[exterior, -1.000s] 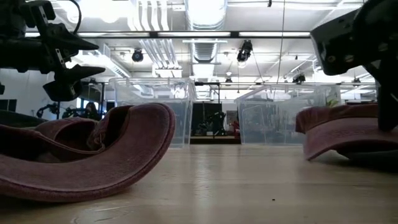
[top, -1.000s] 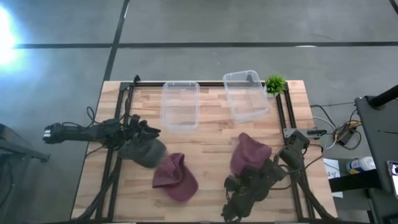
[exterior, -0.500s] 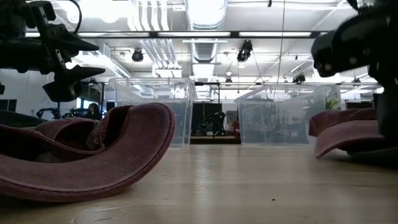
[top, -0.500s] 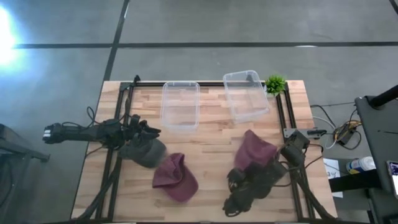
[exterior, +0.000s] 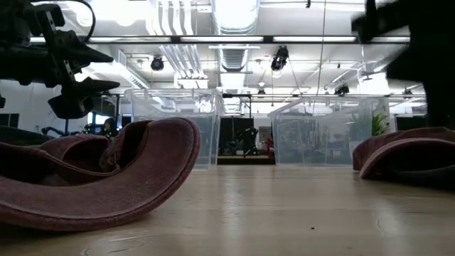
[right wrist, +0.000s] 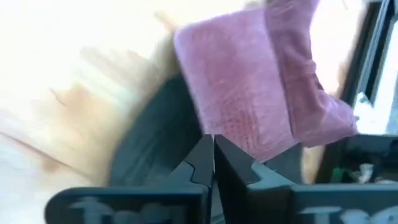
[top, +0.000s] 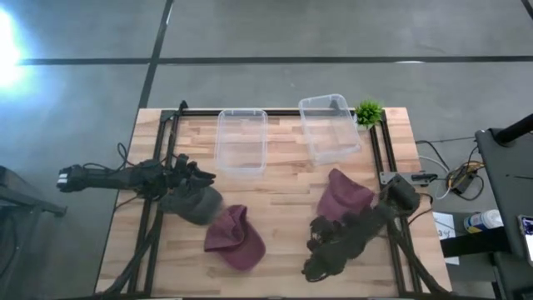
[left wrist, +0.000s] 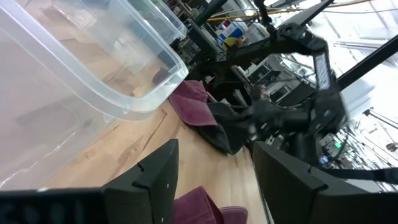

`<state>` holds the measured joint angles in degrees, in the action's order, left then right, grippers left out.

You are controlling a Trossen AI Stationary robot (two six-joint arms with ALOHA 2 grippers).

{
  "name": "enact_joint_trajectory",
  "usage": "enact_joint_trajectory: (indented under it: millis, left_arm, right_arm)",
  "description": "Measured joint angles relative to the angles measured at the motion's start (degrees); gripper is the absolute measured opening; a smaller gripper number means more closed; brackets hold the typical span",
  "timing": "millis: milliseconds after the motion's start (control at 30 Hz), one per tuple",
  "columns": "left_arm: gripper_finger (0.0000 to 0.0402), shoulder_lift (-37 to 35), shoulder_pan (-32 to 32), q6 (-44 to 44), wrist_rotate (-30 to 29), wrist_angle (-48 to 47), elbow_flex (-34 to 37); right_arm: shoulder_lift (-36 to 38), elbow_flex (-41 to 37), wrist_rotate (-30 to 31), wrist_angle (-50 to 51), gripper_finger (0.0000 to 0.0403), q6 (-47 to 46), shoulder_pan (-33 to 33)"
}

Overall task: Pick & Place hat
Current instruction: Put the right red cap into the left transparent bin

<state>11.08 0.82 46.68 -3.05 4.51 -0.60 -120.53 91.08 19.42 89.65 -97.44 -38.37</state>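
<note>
A maroon hat (top: 346, 193) lies on the table at the right, its near edge beside a dark hat (right wrist: 155, 140). My right gripper (right wrist: 213, 146) is shut just on the near side of it, above the dark hat (left wrist: 222, 129). Another maroon hat (top: 236, 237) lies crown down at the table's middle near side. My left gripper (top: 197, 174) hangs open in the air (exterior: 85, 78) over a dark grey hat (top: 194, 204) at the left, nothing between its fingers (left wrist: 155, 180). My right gripper points its shut fingertips (right wrist: 206, 149) at the maroon hat's near edge (right wrist: 249, 146), coming from the table's near side. The view is blurred, so I cannot tell whether they touch the cloth or hold any of it. The hat lies on the table.
Two clear plastic bins (top: 242, 142) (top: 328, 127) stand side by side at the table's far side. A small green plant (top: 369, 112) stands at the far right corner. Black frame rails (top: 376, 154) run along both sides. Bare wood lies between the two groups of hats.
My right arm has risen in the low view. The right maroon hat has slid a little toward the far right and now lies lower and flatter on the table.
</note>
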Motion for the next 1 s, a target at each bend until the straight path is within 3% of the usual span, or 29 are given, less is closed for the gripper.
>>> enact_joint_trajectory:
  millis: [267, 533, 867, 1000]
  left_arm:
    - [0.0202, 0.36, 0.00, 0.07, 0.00, -0.09, 0.00]
    - [0.0202, 0.47, 0.02, 1.86, 0.02, -0.44, 0.00]
    - [0.0202, 0.56, 0.02, 5.44, 0.81, -0.04, 0.02]
    - [0.0202, 0.54, 0.02, 5.84, 0.79, 0.10, 0.02]
  right_arm:
    - [13.44, -0.69, 9.12, -0.81, 0.0007, -11.93, -0.04]
    - [23.36, -7.60, 7.14, -21.16, 0.0021, -19.90, 0.02]
    - [19.70, -8.82, 5.91, -37.95, 0.0163, -19.51, 2.47]
    - [16.62, -9.04, 4.52, -31.45, 0.0202, -32.29, 1.74]
